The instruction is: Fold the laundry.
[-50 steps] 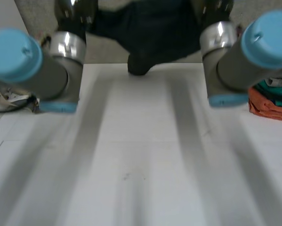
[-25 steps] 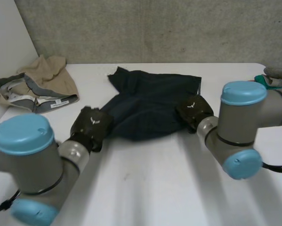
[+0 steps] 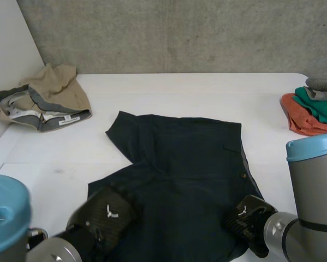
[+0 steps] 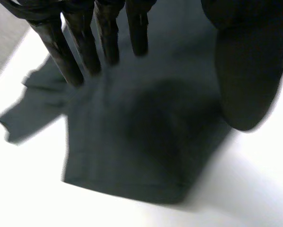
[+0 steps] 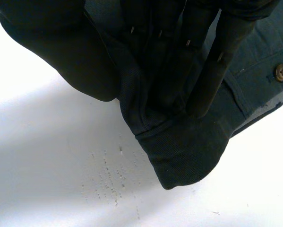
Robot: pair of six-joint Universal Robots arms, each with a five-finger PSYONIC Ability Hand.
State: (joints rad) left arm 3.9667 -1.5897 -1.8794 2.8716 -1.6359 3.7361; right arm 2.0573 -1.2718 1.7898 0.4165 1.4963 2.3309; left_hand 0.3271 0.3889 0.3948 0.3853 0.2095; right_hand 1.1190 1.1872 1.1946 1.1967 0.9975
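My left hand was moving above, and my right hand sat on, the dark shorts (image 3: pixel 185 169), which lay spread flat in the middle of the white table (image 3: pixel 207 93), reaching to its near edge. My left hand (image 3: pixel 103 215) was at the cloth's near left corner, released, its fingers (image 4: pixel 80 47) straight over the fabric and the thumb held apart. My right hand (image 3: pixel 248 218) grasped the near right corner, with a fold pinched between thumb and fingers, close to a button (image 5: pixel 282 72). A tan garment (image 3: pixel 48 98) lay at the far left corner, and orange and green clothes (image 3: pixel 310 112) at the right edge.

I reckon I'm driving this in a lab or test room: bare concrete wall (image 3: pixel 179 33), plain white table (image 3: pixel 174 93), beige clothes heap (image 3: pixel 46 95).
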